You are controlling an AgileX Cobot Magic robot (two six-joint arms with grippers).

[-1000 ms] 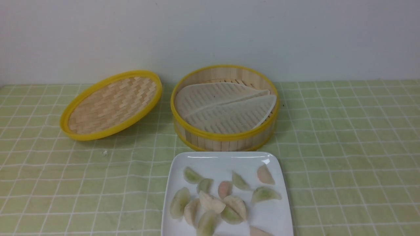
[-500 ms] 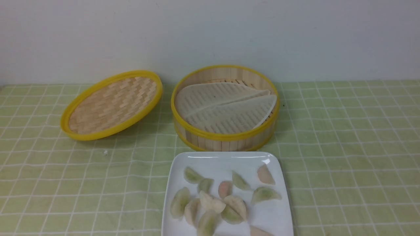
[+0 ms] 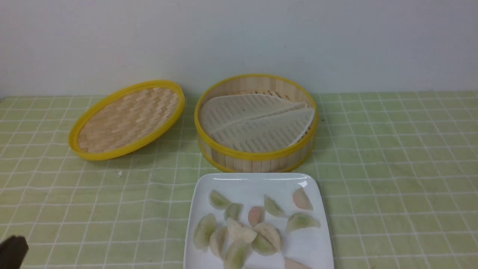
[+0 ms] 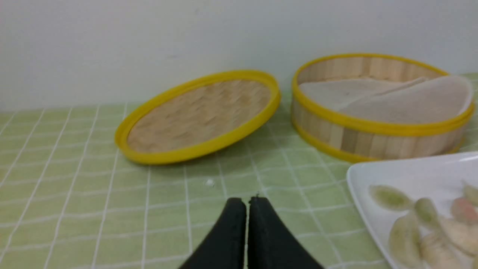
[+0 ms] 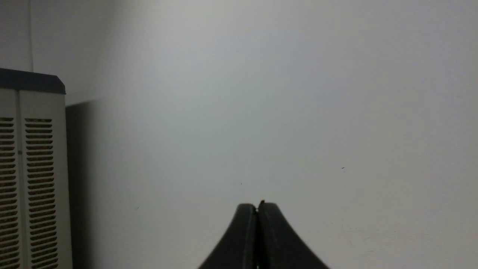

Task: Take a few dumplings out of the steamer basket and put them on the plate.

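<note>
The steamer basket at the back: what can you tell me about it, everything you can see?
The steamer basket is round and deep, its wall made of upright pale bamboo slats, with yellow rims top and bottom. It stands upright and uncovered on the green checked cloth, just behind the plate. Inside lies a whitish ribbed liner, folded or overlapping along a diagonal ridge; no dumplings show in it. Its woven lid rests tilted beside it.

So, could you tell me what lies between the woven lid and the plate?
Only checked tablecloth with one small white crumb between lid and plate, as the front view shows.
</note>
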